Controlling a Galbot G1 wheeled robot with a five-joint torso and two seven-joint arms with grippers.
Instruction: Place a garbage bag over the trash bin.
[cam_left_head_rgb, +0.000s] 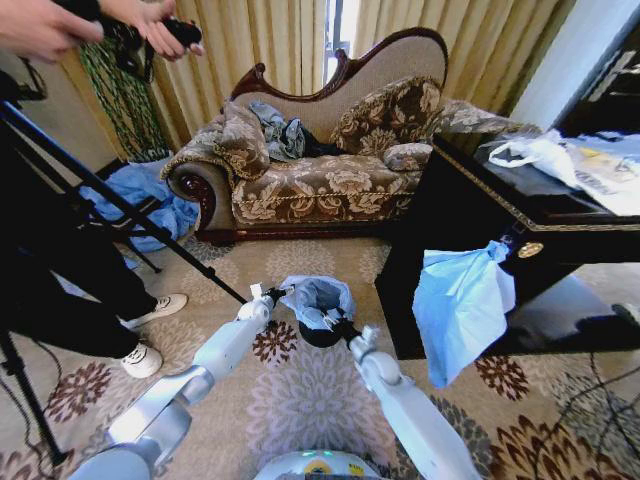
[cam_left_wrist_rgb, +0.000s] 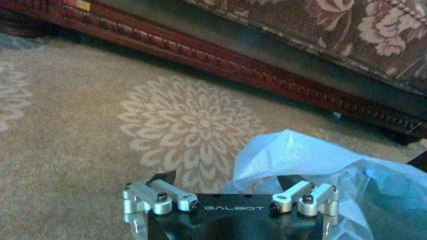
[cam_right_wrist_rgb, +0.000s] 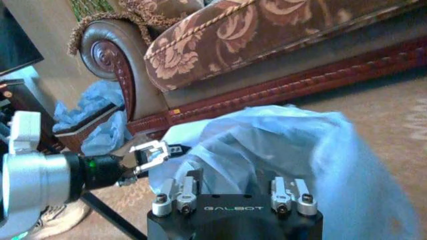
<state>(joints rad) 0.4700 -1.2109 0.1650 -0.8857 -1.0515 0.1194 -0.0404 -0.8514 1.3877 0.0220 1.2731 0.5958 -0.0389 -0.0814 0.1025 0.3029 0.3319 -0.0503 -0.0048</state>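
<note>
The small black trash bin (cam_left_head_rgb: 318, 337) stands on the carpet in front of the sofa. The light-blue garbage bag (cam_left_head_rgb: 316, 297) is bunched over its top, crumpled and puffed up. My left gripper (cam_left_head_rgb: 278, 293) is at the bag's left edge, open, and the plastic (cam_left_wrist_rgb: 313, 165) lies against one finger (cam_left_wrist_rgb: 287, 181) while the other finger (cam_left_wrist_rgb: 163, 178) is over bare carpet. My right gripper (cam_left_head_rgb: 338, 326) is at the bin's near right rim, pushed into the bag (cam_right_wrist_rgb: 280, 140), its tips showing against the plastic. The left gripper (cam_right_wrist_rgb: 151, 152) also appears in the right wrist view beside the bag.
A carved floral sofa (cam_left_head_rgb: 320, 185) stands close behind the bin. A black cabinet (cam_left_head_rgb: 470, 215) is to the right with a larger bunch of light-blue plastic (cam_left_head_rgb: 460, 305) hanging off it and a white bag (cam_left_head_rgb: 535, 150) on top. A tripod leg (cam_left_head_rgb: 120, 205) and a person's shoes (cam_left_head_rgb: 148, 358) are left.
</note>
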